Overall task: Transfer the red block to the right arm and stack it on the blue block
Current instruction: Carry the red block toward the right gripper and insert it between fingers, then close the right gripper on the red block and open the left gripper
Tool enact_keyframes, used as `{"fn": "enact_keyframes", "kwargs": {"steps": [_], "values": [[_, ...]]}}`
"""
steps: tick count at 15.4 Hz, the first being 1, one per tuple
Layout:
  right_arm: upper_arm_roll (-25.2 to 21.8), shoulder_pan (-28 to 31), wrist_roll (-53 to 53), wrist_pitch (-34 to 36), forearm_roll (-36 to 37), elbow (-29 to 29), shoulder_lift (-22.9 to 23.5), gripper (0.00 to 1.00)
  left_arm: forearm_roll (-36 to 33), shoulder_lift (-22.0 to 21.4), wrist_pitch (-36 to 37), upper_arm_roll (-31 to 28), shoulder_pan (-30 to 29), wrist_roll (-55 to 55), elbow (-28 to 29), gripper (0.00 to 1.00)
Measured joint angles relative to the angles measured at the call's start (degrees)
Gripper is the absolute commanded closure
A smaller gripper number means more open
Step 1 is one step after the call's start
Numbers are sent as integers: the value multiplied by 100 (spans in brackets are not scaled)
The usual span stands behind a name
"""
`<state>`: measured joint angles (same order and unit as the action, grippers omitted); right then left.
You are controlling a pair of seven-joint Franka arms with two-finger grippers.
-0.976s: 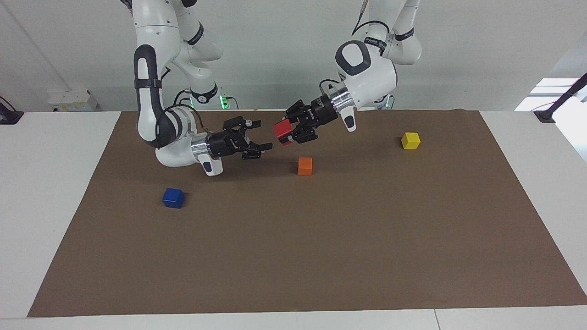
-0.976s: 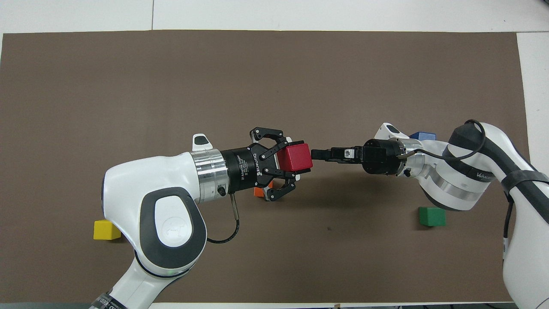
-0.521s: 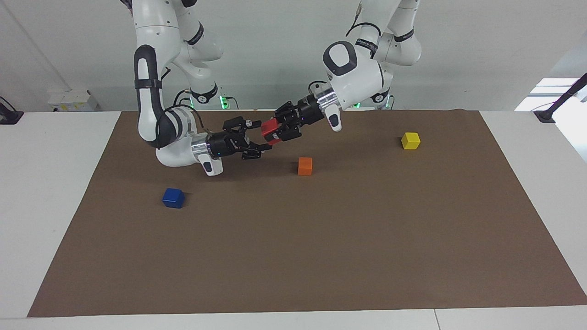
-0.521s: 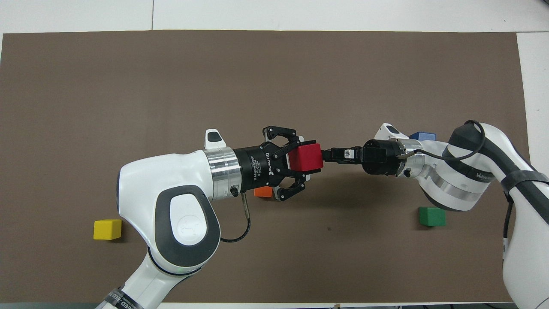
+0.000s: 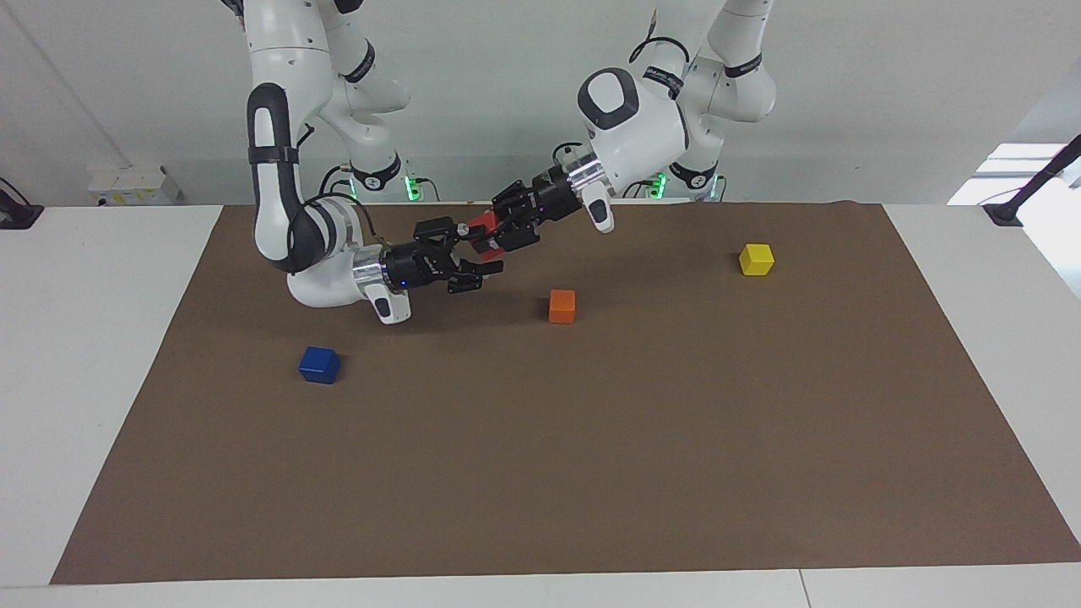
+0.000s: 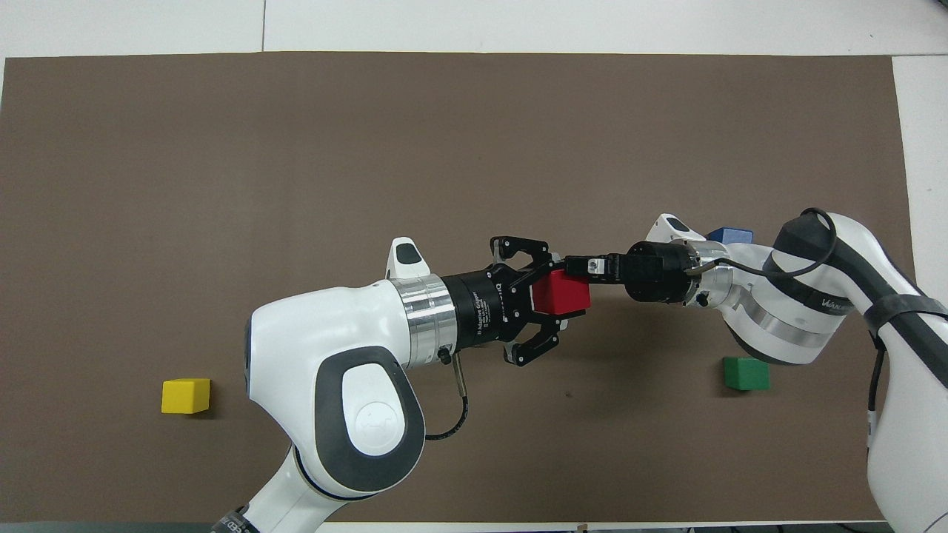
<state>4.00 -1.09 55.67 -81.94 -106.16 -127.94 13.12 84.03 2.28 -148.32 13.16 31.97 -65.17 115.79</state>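
Note:
The red block (image 5: 484,231) (image 6: 561,292) hangs in the air with my left gripper (image 5: 494,235) (image 6: 559,292) shut on it. It is over the mat, between the orange block and the right arm's end. My right gripper (image 5: 480,247) (image 6: 581,265) meets it from the other way. Its fingers still look spread, one above the red block and one below. The blue block (image 5: 319,365) (image 6: 730,235) rests on the mat toward the right arm's end, farther from the robots than the right gripper. In the overhead view the right arm's wrist covers part of it.
An orange block (image 5: 562,306) lies mid-mat, hidden under the left arm in the overhead view. A yellow block (image 5: 756,259) (image 6: 185,395) sits toward the left arm's end. A green block (image 6: 746,373) lies near the right arm's elbow. A brown mat (image 5: 591,473) covers the table.
My left gripper has carried the red block toward the right arm's end, until it sits between the right gripper's fingers. The right arm has hardly moved.

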Motion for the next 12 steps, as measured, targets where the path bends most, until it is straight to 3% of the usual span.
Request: {"fn": "enact_keyframes", "kwargs": {"steps": [1, 2, 3, 12], "values": [[-8, 3, 0, -7, -15, -3, 0, 66, 14, 37, -45, 9, 3, 4, -13, 100], [-18, 8, 0, -10, -37, -8, 1, 91, 32, 72, -76, 22, 4, 4, -51, 100], [-27, 20, 0, -2, -61, -10, 1, 100, 74, 109, -87, 30, 4, 4, -93, 100], [-32, 50, -15, -51, -65, -13, -9, 100, 91, 195, -96, 39, 7, 4, -178, 100]]}}
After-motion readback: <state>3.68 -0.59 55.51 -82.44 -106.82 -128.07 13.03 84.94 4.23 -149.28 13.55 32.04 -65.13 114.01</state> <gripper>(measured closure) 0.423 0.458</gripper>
